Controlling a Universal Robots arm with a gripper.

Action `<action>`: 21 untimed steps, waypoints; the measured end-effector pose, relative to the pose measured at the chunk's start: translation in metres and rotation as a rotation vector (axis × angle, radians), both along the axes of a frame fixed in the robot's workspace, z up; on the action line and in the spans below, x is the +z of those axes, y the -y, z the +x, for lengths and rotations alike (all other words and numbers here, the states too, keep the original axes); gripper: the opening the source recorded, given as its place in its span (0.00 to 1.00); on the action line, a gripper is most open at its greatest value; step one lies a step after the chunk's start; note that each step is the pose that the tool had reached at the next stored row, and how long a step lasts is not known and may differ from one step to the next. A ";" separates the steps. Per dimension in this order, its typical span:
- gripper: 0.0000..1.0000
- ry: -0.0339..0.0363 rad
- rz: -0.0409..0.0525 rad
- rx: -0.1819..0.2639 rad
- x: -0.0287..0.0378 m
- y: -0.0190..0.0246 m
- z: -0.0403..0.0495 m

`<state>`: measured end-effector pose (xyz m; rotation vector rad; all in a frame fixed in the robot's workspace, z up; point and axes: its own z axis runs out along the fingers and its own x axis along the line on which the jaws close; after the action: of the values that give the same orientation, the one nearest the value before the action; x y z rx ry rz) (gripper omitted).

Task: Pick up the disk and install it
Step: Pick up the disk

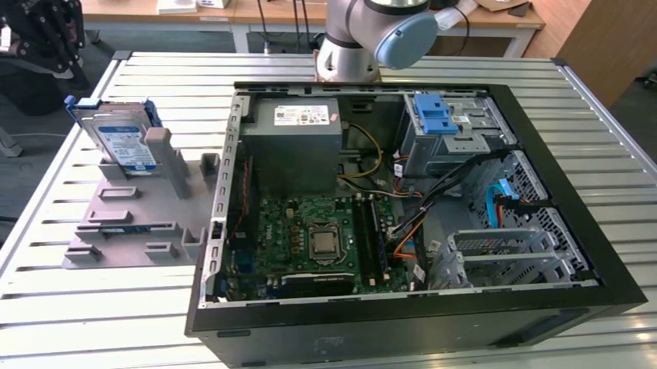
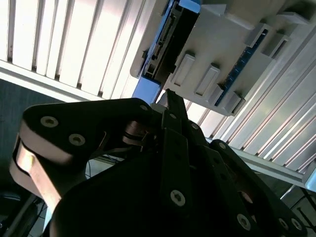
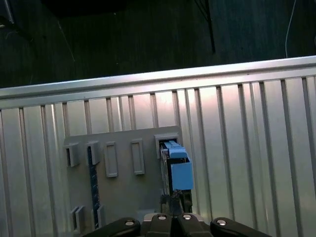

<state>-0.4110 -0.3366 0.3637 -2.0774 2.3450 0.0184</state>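
Claw: in both wrist views the two fingers are seen pressed together into one narrow tip, with nothing held between them. The tip is pointed straight down and is up in the air, clear of the disk.

Disk: stood upright on edge in a slot of the grey holder, which is laid on the slatted metal table at the exterior view's left, outside the open computer case. The blue plastic bracket is seen round its edges in the second wrist view.

Labels: a blue-and-white label is carried on the disk's face; its print cannot be made out. A white sticker with a red mark is fixed on the grey power-supply box at the far side of the case; its text is too small to tell.

Drive cage with blue latch: noted inside the case, far corner at the exterior view's right. The arm is seen beyond the case.
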 end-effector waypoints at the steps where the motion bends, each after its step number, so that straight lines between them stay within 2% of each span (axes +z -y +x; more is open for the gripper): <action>1: 0.11 0.0001 0.0000 0.000 0.0000 0.0000 0.0000; 5: 0.11 0.0007 0.0004 0.000 -0.0001 -0.0001 -0.0011; 6: 0.16 0.0007 0.0003 0.001 -0.0001 0.0000 -0.0012; 7: 0.16 0.0008 0.0003 0.005 -0.0001 0.0000 -0.0012; 10: 0.35 0.0005 0.0002 0.034 -0.0005 -0.0001 -0.0017; 13: 0.41 0.0009 0.0004 0.074 -0.0021 -0.0002 -0.0021; 14: 0.47 0.0008 0.0003 0.086 -0.0029 -0.0002 -0.0025; 21: 0.47 0.0027 0.0000 0.094 -0.0041 -0.0002 -0.0031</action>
<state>-0.4141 -0.3364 0.3596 -2.1842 2.2439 0.0161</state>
